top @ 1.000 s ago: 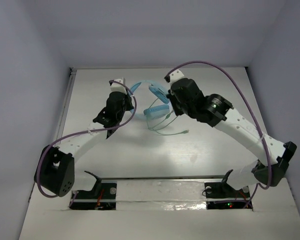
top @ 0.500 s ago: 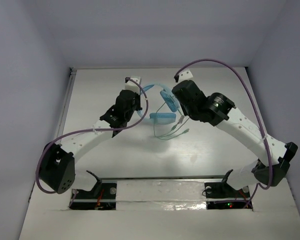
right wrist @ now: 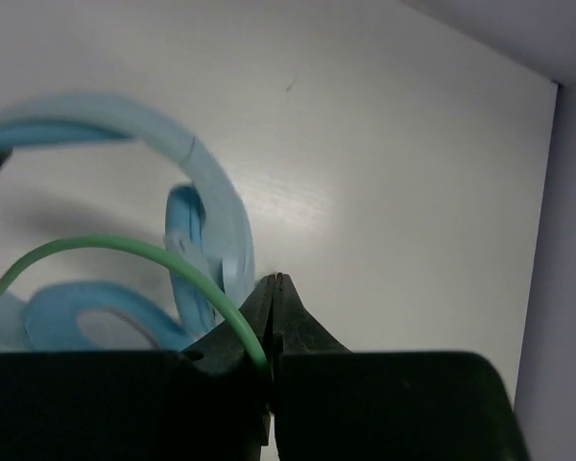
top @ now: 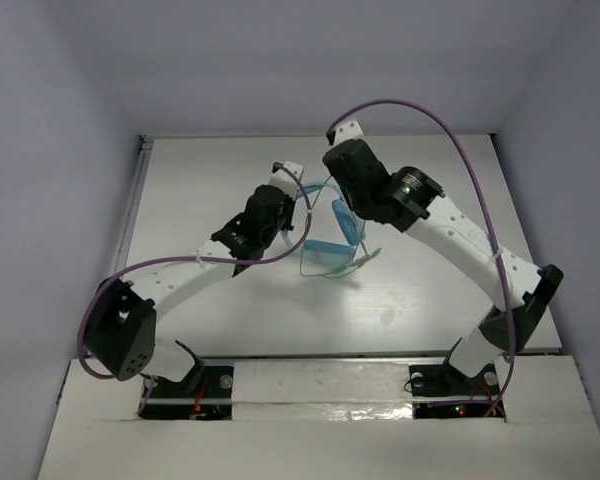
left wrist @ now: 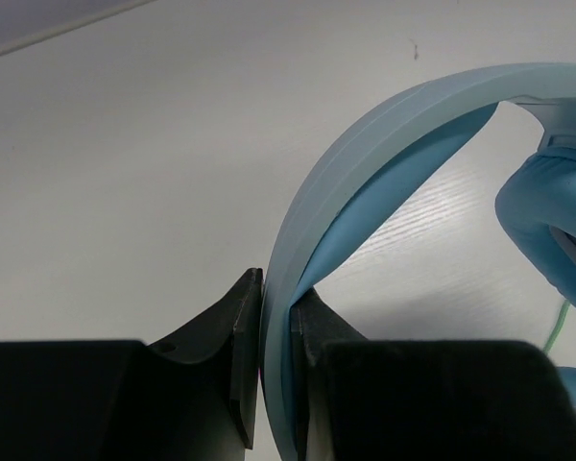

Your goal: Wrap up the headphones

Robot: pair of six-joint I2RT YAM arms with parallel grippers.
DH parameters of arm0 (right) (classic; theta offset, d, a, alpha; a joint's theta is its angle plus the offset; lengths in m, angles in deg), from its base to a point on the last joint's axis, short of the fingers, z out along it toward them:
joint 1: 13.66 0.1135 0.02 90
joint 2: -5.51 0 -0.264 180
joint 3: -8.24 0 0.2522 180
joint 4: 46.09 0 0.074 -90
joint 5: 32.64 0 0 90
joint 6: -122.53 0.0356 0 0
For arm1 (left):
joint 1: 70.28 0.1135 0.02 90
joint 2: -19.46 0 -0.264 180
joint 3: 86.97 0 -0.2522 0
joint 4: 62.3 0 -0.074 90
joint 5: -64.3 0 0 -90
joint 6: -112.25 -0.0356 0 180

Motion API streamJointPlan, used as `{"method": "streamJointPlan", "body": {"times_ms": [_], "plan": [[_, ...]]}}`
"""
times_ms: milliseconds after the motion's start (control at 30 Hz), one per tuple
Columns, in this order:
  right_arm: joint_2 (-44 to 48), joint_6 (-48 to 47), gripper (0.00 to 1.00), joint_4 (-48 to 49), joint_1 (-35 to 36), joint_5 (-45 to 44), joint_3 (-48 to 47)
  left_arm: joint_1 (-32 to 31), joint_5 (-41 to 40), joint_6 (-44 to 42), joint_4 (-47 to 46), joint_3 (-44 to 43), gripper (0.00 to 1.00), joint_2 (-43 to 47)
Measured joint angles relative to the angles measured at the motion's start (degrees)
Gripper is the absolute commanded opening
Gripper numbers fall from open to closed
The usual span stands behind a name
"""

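The light blue headphones (top: pixel 332 236) are held above the middle of the table between both arms. My left gripper (top: pixel 298 192) is shut on the headband (left wrist: pixel 365 154), which rises from between the jaws and arcs right to a padded cup (left wrist: pixel 547 221). My right gripper (top: pixel 332 180) is shut on the thin pale green cable (right wrist: pixel 125 252), which loops left from the jaws in front of the blurred headphones (right wrist: pixel 202 230). The cable (top: pixel 330 268) hangs below the cups down to the table. The small plug can be seen to the right of the cups.
Thick purple arm cables (top: pixel 420 115) arc over both arms. The white table (top: pixel 210 160) is walled at the back and sides. The arm bases sit at the near edge (top: pixel 320 380).
Both grippers have moved with the headphones. The left gripper went right and toward the near edge. The right gripper went back, and the cups now hang lower, nearer the middle.
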Motion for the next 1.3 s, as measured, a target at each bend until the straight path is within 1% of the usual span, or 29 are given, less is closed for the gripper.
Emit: {"method": "streamJointPlan", "body": {"times_ms": [100, 200, 300, 433, 567, 700, 800, 933, 1067, 1233, 1300], "plan": [[-3.6, -3.2, 0.0, 3.4, -2.9, -0.5, -4.3, -0.4, 1.8, -0.9, 0.7, -0.2, 0.0, -1.1], [-3.5, -5.1, 0.0, 5.7, -7.9, -0.8, -4.4, -0.4, 3.8, -1.5, 0.9, -0.2, 0.0, -1.4], [-0.8, -6.3, 0.0, 8.2, -11.0, -0.8, -0.5, 0.3, 5.8, -1.2, 1.8, -1.4, 0.0, -1.6], [3.1, -7.0, 0.0, 10.5, -12.5, 0.0, 5.6, 3.6, 13.0, 0.2, 1.2, -2.7, 0.0, -1.6], [3.2, -6.4, 0.0, 12.8, -16.0, 1.9, 7.2, 5.9, 19.1, 0.8, 1.0, -3.6, 0.0, -1.3], [3.3, -5.6, 0.0, 16.2, -19.2, 3.2, 7.9, 6.6, 24.3, 1.4, 1.0, -3.6, 0.0, 0.1], [4.1, -4.6, 0.0, 20.0, -20.8, 4.5, 11.8, 7.5, 27.9, 2.0, 1.0, -3.7, 0.0, 1.5], [4.9, -2.9, 0.0, 22.6, -22.0, 7.0, 17.6, 11.3, 34.8, 3.9, 1.9, -6.3, 0.0, 2.2], [5.2, -1.4, 0.0, 23.5, -22.3, 10.8, 19.9, 13.9, 35.1, 3.8, 5.4, -13.9, 0.0, 2.1], [6.4, -0.7, 0.0, 24.9, -22.3, 13.6, 19.9, 13.7, 30.8, 0.9, 10.0, -23.4, 0.0, 1.4], [6.4, -0.5, 0.0, 25.8, -22.3, 14.2, 19.8, 13.6, 30.7, -0.8, 11.1, -25.8, 0.0, 1.0]]}}
